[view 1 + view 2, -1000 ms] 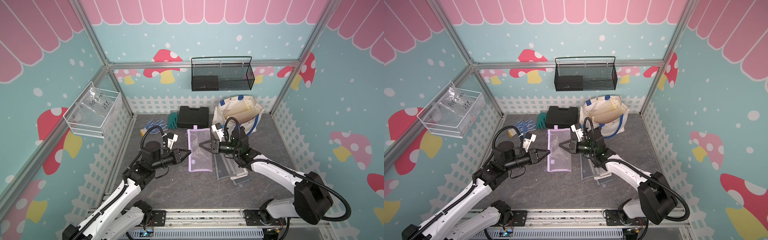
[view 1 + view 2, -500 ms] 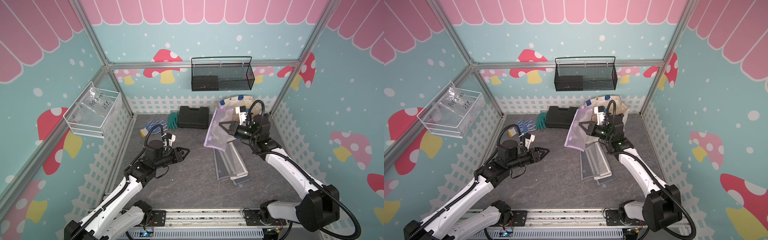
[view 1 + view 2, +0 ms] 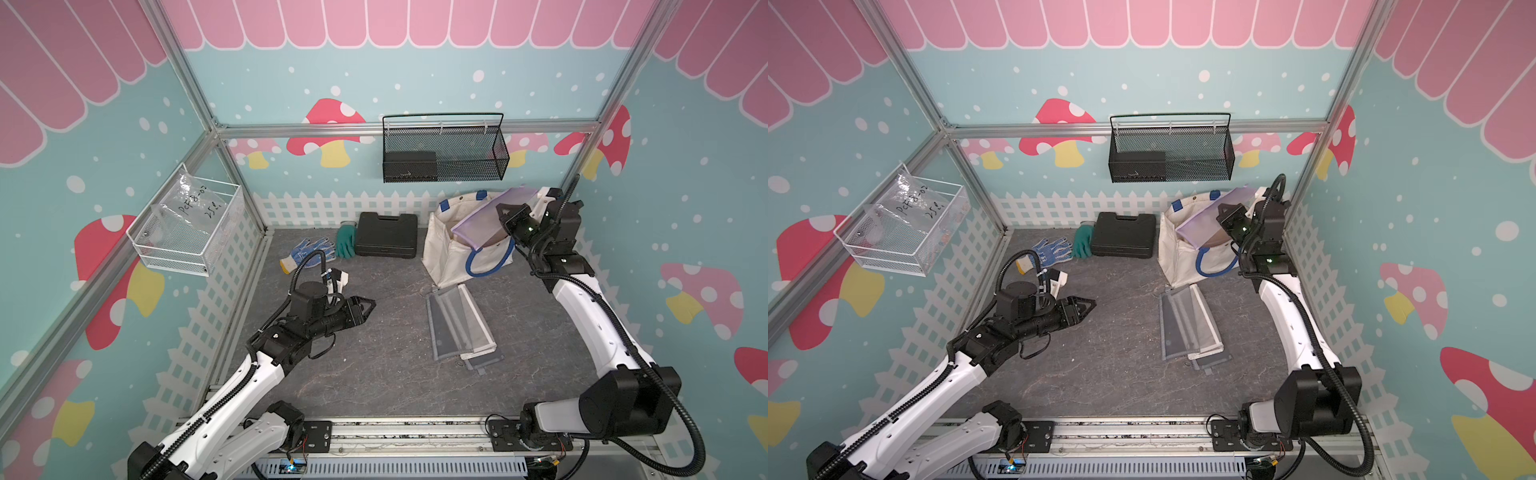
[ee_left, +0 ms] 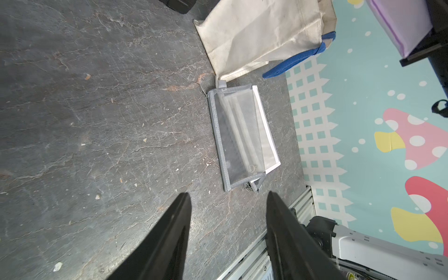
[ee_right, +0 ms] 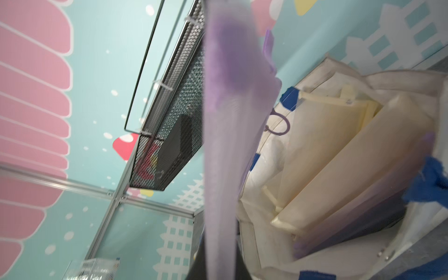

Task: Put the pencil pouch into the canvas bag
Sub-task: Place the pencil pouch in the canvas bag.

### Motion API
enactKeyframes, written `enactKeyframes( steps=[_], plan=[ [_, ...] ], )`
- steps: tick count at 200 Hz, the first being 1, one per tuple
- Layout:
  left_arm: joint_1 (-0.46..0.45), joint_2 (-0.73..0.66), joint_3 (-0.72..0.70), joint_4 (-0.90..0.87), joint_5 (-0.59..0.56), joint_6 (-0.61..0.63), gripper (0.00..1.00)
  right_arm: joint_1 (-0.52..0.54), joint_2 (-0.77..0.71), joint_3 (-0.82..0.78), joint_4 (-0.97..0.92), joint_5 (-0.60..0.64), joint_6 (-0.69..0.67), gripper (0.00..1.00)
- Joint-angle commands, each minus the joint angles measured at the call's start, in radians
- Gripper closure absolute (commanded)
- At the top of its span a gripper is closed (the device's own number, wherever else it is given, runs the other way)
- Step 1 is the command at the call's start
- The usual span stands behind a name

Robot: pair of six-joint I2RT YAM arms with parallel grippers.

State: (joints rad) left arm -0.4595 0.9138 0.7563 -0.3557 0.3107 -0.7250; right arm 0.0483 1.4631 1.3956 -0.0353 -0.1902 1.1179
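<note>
– Right wrist view: translucent lilac mesh pencil pouch (image 5: 225,121) seen edge-on, running straight out from the camera. Jaws only partly visible there.
– Grip state?
– In both top views the right gripper (image 3: 503,217) is pinched shut on the pouch's long edge, roughly mid-length. The pouch hangs tilted over the mouth of the cream canvas tote bag with blue strap handles (image 3: 446,257), low end toward the bag's front, high end toward the back wall. Can't tell if the low end touches the rim.
– Left side?
– Left gripper (image 3: 369,306): jaws spread, nothing between them, hovering over the grey tabletop (image 3: 374,374), well apart from the bag.
– How will the pouch handle?
– My read: light, thin, looks empty. It stays nearly flat from one pinch, so the hem and zip add some stiffness, but the mesh panels will flex. Smooth mesh could slide out of a weak pinch. Best hold is the bound edge or zip line, not open mesh.
– Risks?
– Lilac ring pull (image 5: 278,126) dangles near the rim and may snag a blue handle (image 5: 434,179). The bag is soft-walled and has cream flat pouches (image 5: 327,145) standing inside, so the slot is narrow. Feed the low end first, edge-on.
– Grey mesh pouches (image 3: 457,324)?
– Flat on the table just in front of the bag. Leave them.
</note>
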Motion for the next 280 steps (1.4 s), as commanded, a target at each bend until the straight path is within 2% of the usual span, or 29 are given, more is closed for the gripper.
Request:
enactKeyframes(
  steps=[1,70,128,168,233,259,280],
  plan=[
    [0.005,-0.018,0.02,-0.009,-0.02,0.022,0.48,-0.002,0.05,0.051,-0.052,0.107,0.058,1.0],
    [0.005,-0.026,0.018,-0.007,-0.024,0.022,0.48,0.004,0.255,0.177,-0.092,0.143,0.088,1.0],
    [0.005,-0.029,0.022,-0.011,-0.039,0.021,0.48,0.019,0.39,0.226,-0.079,0.08,0.082,0.99],
    [0.005,-0.033,0.02,-0.012,-0.061,0.016,0.48,0.018,0.383,0.167,-0.061,0.047,0.054,0.8],
    [0.007,-0.013,0.006,0.023,-0.066,0.009,0.48,0.003,0.276,0.143,-0.082,-0.009,-0.085,0.34],
    [0.007,0.002,0.003,0.035,-0.065,0.009,0.48,-0.007,0.232,0.151,-0.122,-0.038,-0.13,0.26],
    [0.007,0.023,0.018,0.009,-0.068,0.022,0.48,-0.011,0.191,0.149,-0.159,-0.055,-0.168,0.24]
  ],
)
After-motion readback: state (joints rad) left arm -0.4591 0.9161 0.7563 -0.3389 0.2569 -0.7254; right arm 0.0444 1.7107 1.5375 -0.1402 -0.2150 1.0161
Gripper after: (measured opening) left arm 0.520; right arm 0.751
